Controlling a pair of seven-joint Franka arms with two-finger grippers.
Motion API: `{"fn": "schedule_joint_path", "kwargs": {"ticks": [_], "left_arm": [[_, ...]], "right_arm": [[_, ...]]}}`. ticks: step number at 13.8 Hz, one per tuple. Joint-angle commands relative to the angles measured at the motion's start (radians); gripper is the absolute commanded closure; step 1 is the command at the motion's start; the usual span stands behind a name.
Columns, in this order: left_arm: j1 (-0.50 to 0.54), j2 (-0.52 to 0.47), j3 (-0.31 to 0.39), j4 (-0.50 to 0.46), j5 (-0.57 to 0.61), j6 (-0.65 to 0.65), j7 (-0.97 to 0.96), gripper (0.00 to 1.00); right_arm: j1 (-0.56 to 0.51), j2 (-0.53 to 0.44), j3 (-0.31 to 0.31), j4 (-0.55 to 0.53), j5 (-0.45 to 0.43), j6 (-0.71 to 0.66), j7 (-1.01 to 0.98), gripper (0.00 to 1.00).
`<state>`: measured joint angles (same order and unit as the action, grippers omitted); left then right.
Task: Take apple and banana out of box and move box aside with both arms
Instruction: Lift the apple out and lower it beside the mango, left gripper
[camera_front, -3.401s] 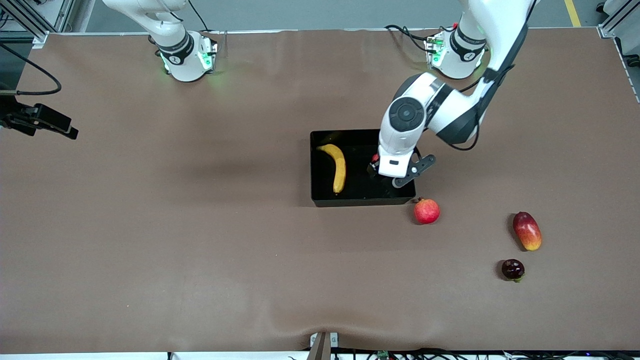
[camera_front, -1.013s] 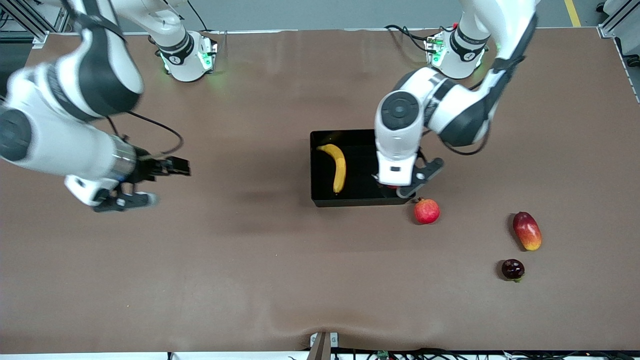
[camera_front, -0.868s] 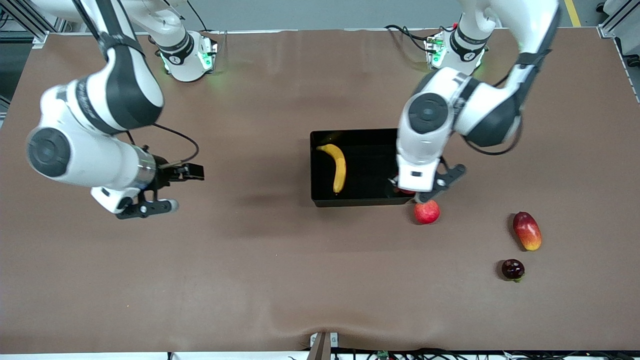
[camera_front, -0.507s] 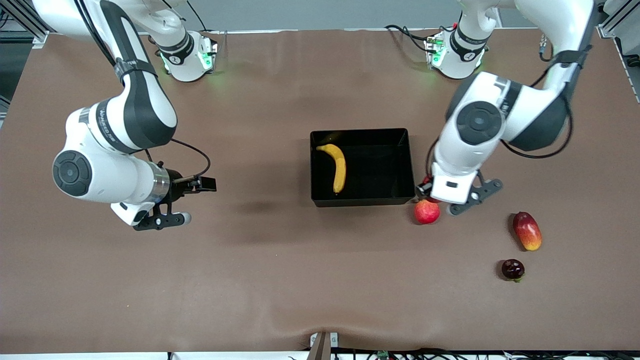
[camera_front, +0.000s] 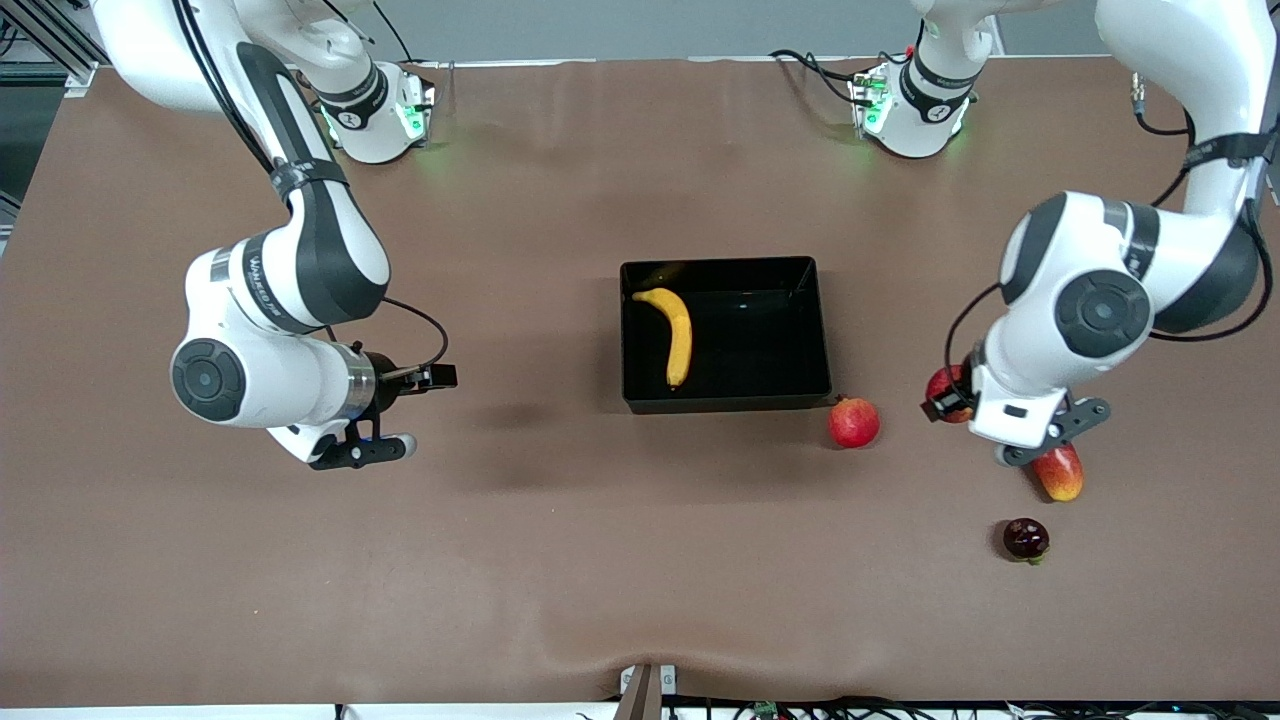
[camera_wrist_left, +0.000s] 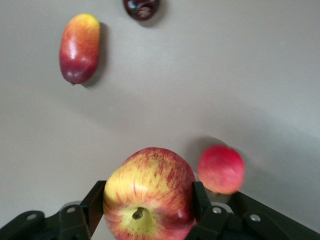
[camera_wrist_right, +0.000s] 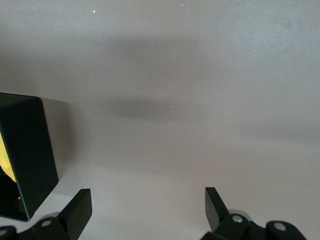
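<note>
**Left gripper**: closed on the apple, one finger on each flank, stem dimple facing the wrist camera. It hangs over bare table toward the left arm's end, between the pinkish-red round fruit and the mango. Lower it straight down onto open mat and release only once the apple rests there; it is round and I judge it likely to roll if dropped. Keep clear of the mango, which lies almost under the wrist.

**Right gripper**: fingers spread wide, holding nothing, over bare table toward the right arm's end, well apart from the box. Your next pick for this arm is probably the banana.

**Banana**: in the box, lying lengthwise along the wall on the right arm's side. Grip it across its middle, jaws square to its length.

**Box**: mid-table, not yet moved. Leave it until the banana is out.

**Dark plum-like fruit**: nearest the front camera; not part of your task.
</note>
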<state>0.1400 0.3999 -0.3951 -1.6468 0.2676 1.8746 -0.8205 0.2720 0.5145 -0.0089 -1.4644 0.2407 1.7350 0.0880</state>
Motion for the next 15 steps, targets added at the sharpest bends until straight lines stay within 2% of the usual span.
{"fn": "schedule_joint_path", "kwargs": {"ticks": [1, 4, 6, 11, 15], "left_arm": [[0.041, 0.048, -0.005, 0.001, 0.028, 0.052, 0.038, 1.00], [0.067, 0.147, -0.004, 0.039, 0.054, 0.150, 0.038, 1.00], [0.072, 0.219, -0.004, 0.056, 0.135, 0.219, 0.037, 1.00], [0.020, 0.316, -0.005, 0.093, 0.137, 0.299, 0.035, 1.00], [-0.028, 0.407, -0.005, 0.165, 0.139, 0.313, 0.037, 1.00]], "right_arm": [[-0.034, 0.056, -0.003, 0.019, 0.020, 0.030, 0.001, 0.00], [-0.077, 0.093, -0.003, 0.019, 0.029, 0.055, -0.034, 0.00], [-0.079, 0.101, -0.003, 0.019, 0.031, 0.055, -0.048, 0.00], [-0.074, 0.111, -0.002, 0.006, 0.029, 0.086, -0.069, 0.00], [-0.051, 0.047, -0.002, -0.126, 0.028, 0.231, -0.096, 0.00]]}}
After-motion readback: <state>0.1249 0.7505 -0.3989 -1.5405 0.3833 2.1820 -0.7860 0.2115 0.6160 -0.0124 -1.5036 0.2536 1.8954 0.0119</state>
